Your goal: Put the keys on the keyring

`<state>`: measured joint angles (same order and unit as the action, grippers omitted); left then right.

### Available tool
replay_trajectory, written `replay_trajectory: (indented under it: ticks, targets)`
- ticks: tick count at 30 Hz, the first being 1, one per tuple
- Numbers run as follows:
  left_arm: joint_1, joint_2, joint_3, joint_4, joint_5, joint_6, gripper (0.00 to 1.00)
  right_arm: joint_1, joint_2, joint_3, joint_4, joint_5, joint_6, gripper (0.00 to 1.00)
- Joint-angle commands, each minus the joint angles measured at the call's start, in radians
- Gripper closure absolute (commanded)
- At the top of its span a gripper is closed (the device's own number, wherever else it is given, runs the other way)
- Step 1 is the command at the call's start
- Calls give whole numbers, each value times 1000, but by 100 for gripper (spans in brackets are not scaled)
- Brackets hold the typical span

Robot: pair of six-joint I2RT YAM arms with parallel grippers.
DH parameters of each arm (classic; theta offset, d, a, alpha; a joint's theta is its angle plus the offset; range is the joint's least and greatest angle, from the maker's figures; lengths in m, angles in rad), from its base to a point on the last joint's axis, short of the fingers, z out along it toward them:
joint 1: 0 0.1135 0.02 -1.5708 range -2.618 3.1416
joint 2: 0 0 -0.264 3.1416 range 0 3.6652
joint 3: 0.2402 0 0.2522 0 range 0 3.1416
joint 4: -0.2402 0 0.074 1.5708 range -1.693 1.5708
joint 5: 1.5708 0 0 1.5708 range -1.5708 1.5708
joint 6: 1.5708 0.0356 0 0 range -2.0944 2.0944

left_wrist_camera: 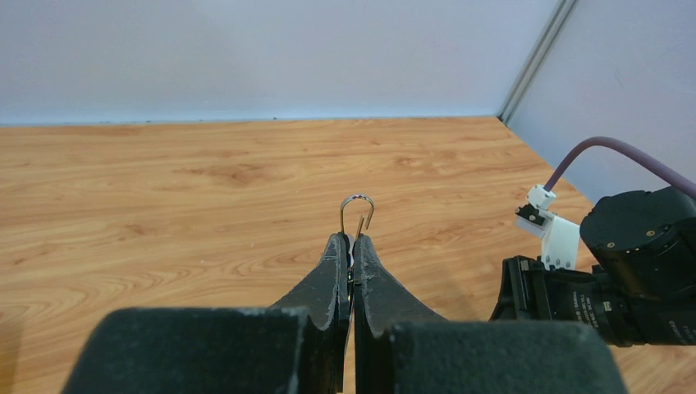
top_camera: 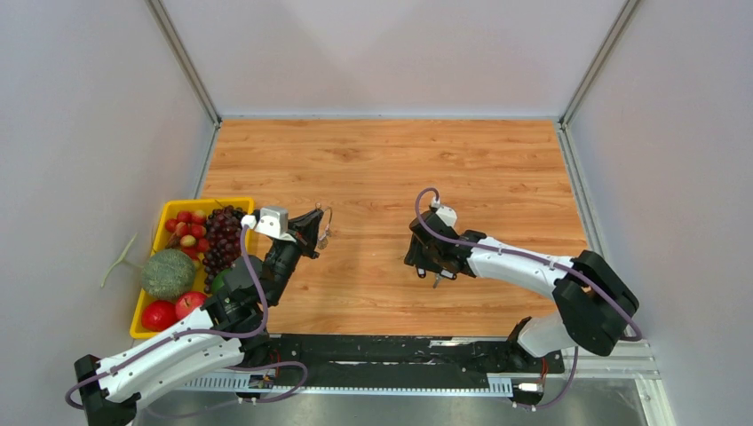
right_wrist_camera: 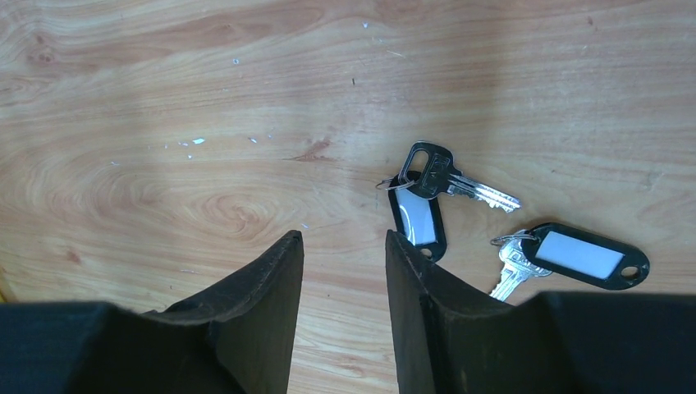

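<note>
Starting with the left gripper (left_wrist_camera: 351,246): jaws pressed tight together, pinching the keyring (left_wrist_camera: 357,215) by its thin silver wire. Only a narrow loop of wire poking out past the fingertips in the wrist view, with the wooden table (left_wrist_camera: 164,189) stretching out behind it. Same thing from the top camera: ring at the very tip of the left arm, out over the wood, near the yellow basket (top_camera: 146,312) of fruit, with dark grapes (top_camera: 224,240), a green melon (top_camera: 167,273) and a couple of red apples (top_camera: 173,311). Can't make out any more detail on the ring from up there, way too small.

Now the right gripper (right_wrist_camera: 343,246): jaws spread apart, nothing between them but bare wood. Well apart from the left one, roughly level with it across the table.

As for the keys (right_wrist_camera: 447,179): both lying flat on the table just beside one finger (right_wrist_camera: 427,312) of the right gripper, not on the keyring. Nearer one with a dark head and a silver blade, hooked by a small split ring to a black tag (right_wrist_camera: 418,220) with a white label; lower end of that tag hidden behind the fingertip. Other one silvery, blade running out of sight behind the gripper body, hooked to a second black tag (right_wrist_camera: 587,254) lying flat beside it. No touching between the two keys, as far as can be told.
</note>
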<state>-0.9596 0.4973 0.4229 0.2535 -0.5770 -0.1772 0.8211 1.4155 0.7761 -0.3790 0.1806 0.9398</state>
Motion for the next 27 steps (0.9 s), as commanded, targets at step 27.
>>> replay_trajectory:
  ticks: [27]
  targets:
    - [3,-3,-3,27,8,-9,100,-69,119,35,61,-11,112,58]
